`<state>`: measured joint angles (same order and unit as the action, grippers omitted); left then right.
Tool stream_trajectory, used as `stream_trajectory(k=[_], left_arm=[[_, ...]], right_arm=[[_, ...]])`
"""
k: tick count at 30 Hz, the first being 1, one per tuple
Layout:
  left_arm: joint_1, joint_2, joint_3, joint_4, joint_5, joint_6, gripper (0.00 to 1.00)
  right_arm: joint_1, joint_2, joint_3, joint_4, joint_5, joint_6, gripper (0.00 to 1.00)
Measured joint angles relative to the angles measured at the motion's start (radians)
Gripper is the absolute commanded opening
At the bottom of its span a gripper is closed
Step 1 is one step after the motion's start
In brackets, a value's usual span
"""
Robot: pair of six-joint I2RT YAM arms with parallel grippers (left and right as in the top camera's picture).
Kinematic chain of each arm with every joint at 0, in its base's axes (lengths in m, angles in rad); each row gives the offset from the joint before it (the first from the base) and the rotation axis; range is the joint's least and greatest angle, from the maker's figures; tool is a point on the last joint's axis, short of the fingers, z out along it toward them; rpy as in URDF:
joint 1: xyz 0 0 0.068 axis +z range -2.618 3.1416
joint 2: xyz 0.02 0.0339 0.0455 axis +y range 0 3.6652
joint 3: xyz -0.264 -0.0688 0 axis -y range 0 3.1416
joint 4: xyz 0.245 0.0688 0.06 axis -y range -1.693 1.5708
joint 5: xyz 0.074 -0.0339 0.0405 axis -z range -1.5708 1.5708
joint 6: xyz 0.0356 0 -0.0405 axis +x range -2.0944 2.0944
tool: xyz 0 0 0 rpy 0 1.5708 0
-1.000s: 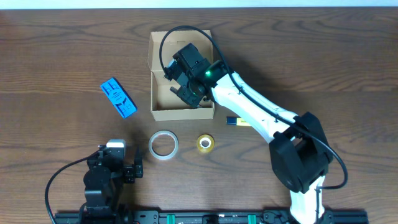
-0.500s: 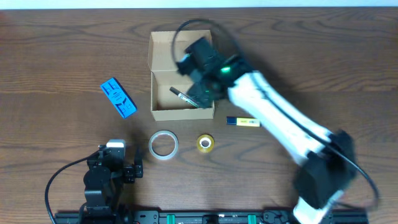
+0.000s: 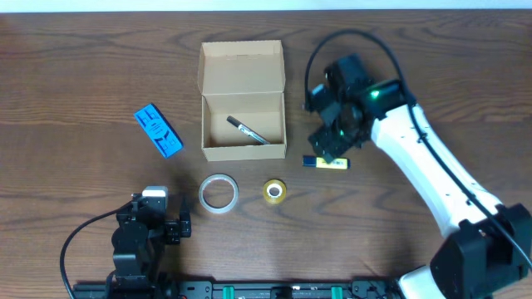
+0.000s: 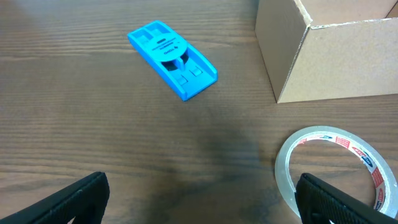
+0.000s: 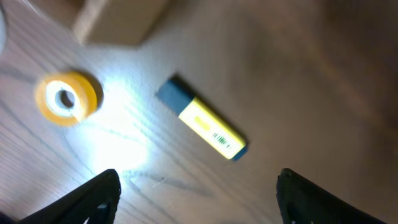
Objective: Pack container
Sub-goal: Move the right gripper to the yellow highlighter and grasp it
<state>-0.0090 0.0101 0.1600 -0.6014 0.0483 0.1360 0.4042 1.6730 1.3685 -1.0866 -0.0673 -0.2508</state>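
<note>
The tan cardboard container [image 3: 243, 124] stands open at the table's upper middle, its flap lid folded back, with a black pen [image 3: 247, 130] lying inside. Its corner shows in the left wrist view [image 4: 323, 56] and, blurred, in the right wrist view [image 5: 118, 22]. My right gripper [image 3: 332, 143] is open and empty, hovering well above a yellow highlighter with blue caps [image 3: 326, 162], which also shows in the right wrist view [image 5: 202, 126]. My left gripper [image 3: 170, 226] is open and empty, low near the front edge, left of the clear tape roll [image 3: 219, 193].
A flat blue plastic object lies left of the container, also in the left wrist view [image 4: 172, 59]. A small yellow tape roll [image 3: 275, 191] sits in front of the container, seen too in the right wrist view [image 5: 65, 98]. The clear tape roll shows in the left wrist view [image 4: 333, 165].
My right gripper left the black pen in the container, rose out and swung right and forward to above the highlighter. The left arm has not moved.
</note>
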Motion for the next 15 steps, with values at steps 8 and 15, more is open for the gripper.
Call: stream_trajectory(k=[8,15], left_arm=[[0.0,0.0,0.0,0.0,0.0,0.0,0.96],[0.0,0.0,0.0,0.0,0.0,0.0,0.96]], right_arm=[[0.0,0.003,-0.196,0.168,0.0,-0.006,0.99],[0.0,0.003,-0.314,0.307,0.032,-0.007,0.99]])
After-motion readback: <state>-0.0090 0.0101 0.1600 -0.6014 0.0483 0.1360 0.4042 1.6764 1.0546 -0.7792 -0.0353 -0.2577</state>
